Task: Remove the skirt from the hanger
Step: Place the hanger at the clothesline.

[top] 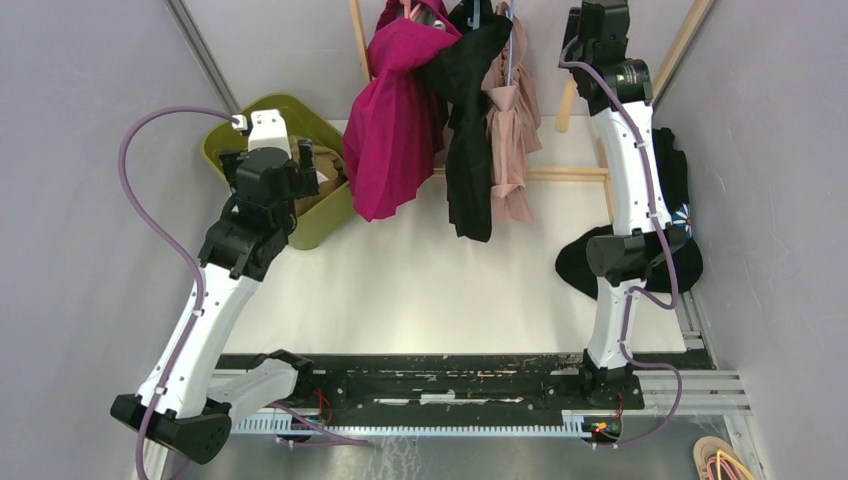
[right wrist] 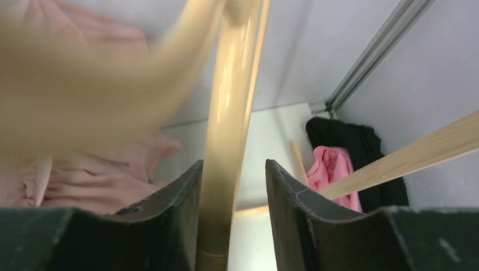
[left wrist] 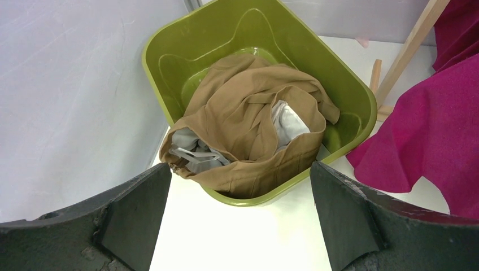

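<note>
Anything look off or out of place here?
The tan garment in the green bin spills over its near rim, with what looks like a grey hanger bundled inside. A black garment lies under the right arm.

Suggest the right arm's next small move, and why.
Probably ease the right gripper back off the pale wooden hanger: its fingers straddle the hanger with a gap showing, so nothing looks clamped, and the pink garment hangs beside. The left gripper is open above the green bin.
</note>
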